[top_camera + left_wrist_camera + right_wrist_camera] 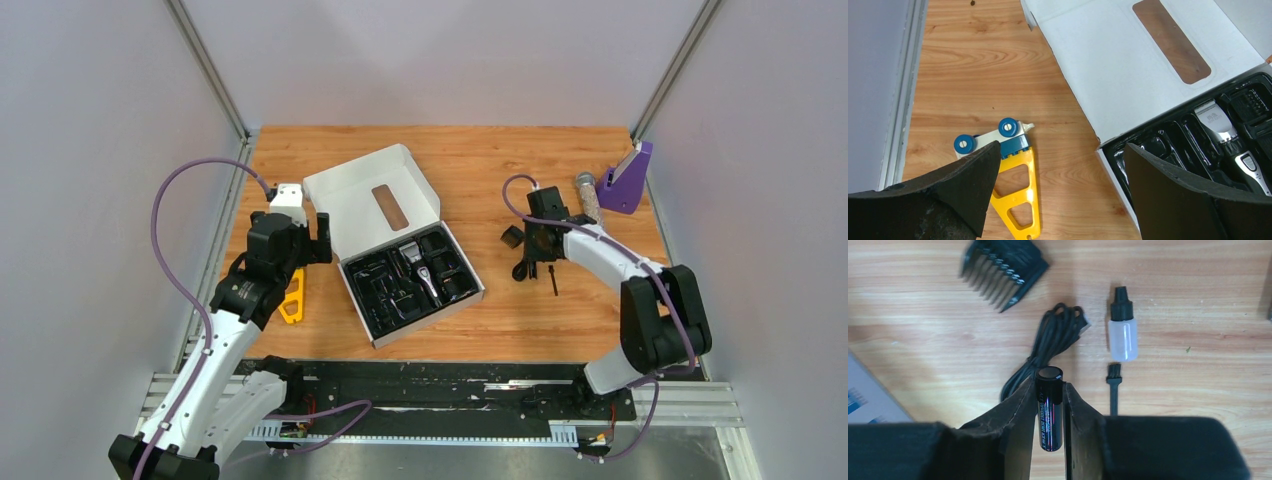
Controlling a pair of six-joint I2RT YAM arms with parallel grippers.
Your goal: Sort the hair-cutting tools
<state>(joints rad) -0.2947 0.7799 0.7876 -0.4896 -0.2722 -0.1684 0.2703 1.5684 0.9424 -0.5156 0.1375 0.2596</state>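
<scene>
An open white box (372, 199) holds a black tray (375, 300) with the silver-headed clipper (420, 269), also seen in the left wrist view (1220, 129). My right gripper (1049, 390) is shut on a black cylindrical battery (1049, 410), above the table. Below it lie the coiled black cord (1045, 347), a black comb guard (1003, 270), a small clear oil bottle (1122, 332) and a thin black brush stick (1113, 390). In the top view the guard (513, 237), cord (522, 268) and stick (553, 281) lie by my right gripper (543, 243). My left gripper (1060, 190) is open and empty, left of the box.
A yellow triangular plastic piece (1018, 195) with a white and blue wheeled part (993, 137) lies under my left gripper, also in the top view (293, 297). A glittery silver cylinder (587, 195) and a purple stand (627, 180) sit at the back right.
</scene>
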